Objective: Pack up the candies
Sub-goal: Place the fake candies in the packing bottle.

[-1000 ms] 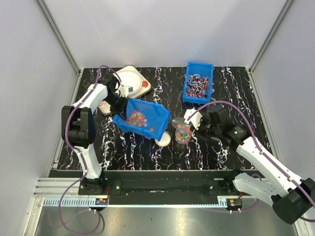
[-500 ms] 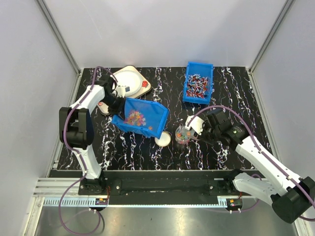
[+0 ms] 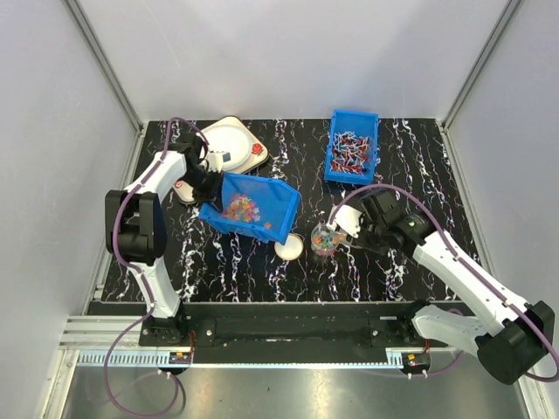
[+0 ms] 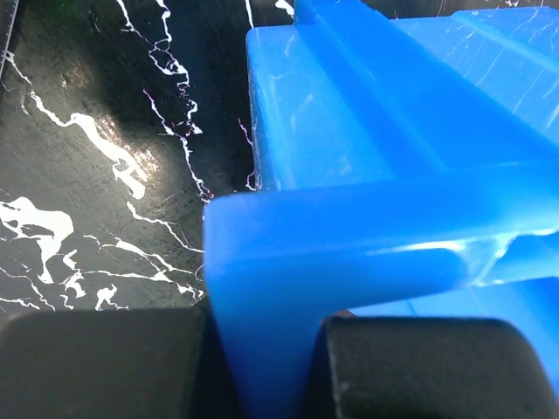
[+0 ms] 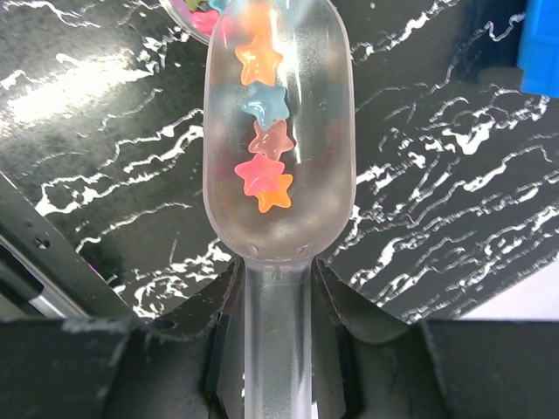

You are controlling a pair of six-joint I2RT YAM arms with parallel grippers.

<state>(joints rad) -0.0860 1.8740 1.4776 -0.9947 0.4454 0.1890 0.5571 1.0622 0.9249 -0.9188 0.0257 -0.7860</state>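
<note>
My left gripper (image 3: 210, 187) is shut on the rim of a blue bin (image 3: 266, 202) and holds it tilted above the table. A heap of tiny multicoloured candies (image 3: 242, 208) lies inside. In the left wrist view the bin's wall (image 4: 349, 131) sits pinched in my left gripper (image 4: 266, 349). My right gripper (image 3: 354, 225) is shut on the handle of a clear scoop (image 5: 279, 209), which carries several star-shaped candies (image 5: 262, 144). The scoop's tip reaches the rim of a small clear cup (image 3: 325, 241) holding candies. The handle runs through my right gripper (image 5: 278, 301).
A white round lid (image 3: 289, 248) lies just left of the cup. A second blue bin (image 3: 352, 166) with wrapped sweets stands at the back right. A white scale (image 3: 229, 140) sits at the back left, behind the left arm.
The left arm has shifted the tilted bin slightly toward the back. The right gripper has drawn the scoop a little to the right, so its tip now sits at the cup's rim.
</note>
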